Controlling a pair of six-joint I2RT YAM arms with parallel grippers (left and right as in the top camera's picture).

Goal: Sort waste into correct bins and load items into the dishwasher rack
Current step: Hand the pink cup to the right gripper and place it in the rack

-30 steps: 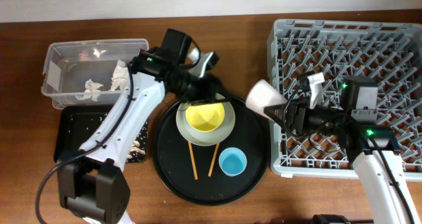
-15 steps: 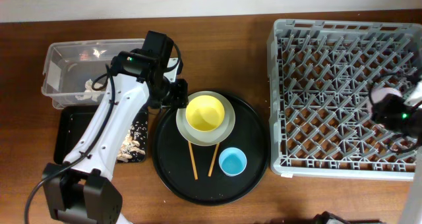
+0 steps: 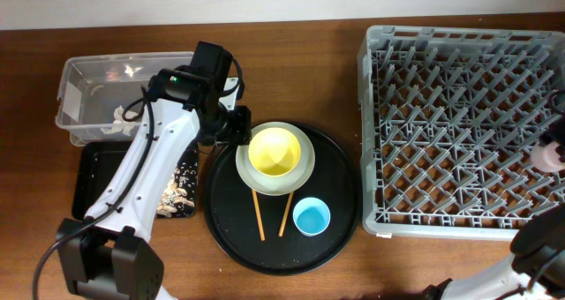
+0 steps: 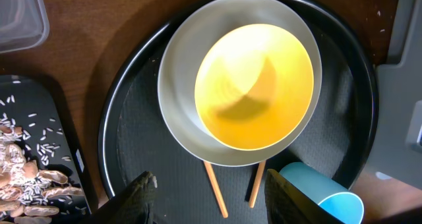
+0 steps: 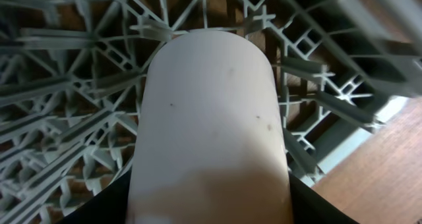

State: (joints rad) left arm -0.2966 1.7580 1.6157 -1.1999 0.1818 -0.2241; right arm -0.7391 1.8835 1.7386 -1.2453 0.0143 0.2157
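Note:
The pink cup [image 5: 210,105] fills the right wrist view, pale and lying lengthwise, with my right gripper [image 5: 211,214] shut on it above the pegs of the dishwasher rack [image 3: 459,128]. From overhead that cup [image 3: 549,155] shows only at the rack's far right edge. My left gripper [image 4: 214,199] stands open and empty over the round black tray, just short of the grey-green plate [image 4: 178,85] that carries the yellow bowl [image 4: 254,85]. The light blue cup [image 4: 323,197] stands beside its right finger. White tissues [image 3: 119,115] lie in the clear tub [image 3: 84,75]. Food scraps [image 3: 181,190] lie in the flat black tray [image 3: 93,172].
Two wooden chopsticks [image 3: 259,216] lie on the big round black tray [image 3: 340,238] below the plate. The left arm [image 3: 159,159] crosses over the flat black tray and the tub's right end. The rack takes up the table's right side.
The right arm has carried the pink cup from the rack's left edge across to its far right edge. The left gripper drew back left off the bowl, then held still.

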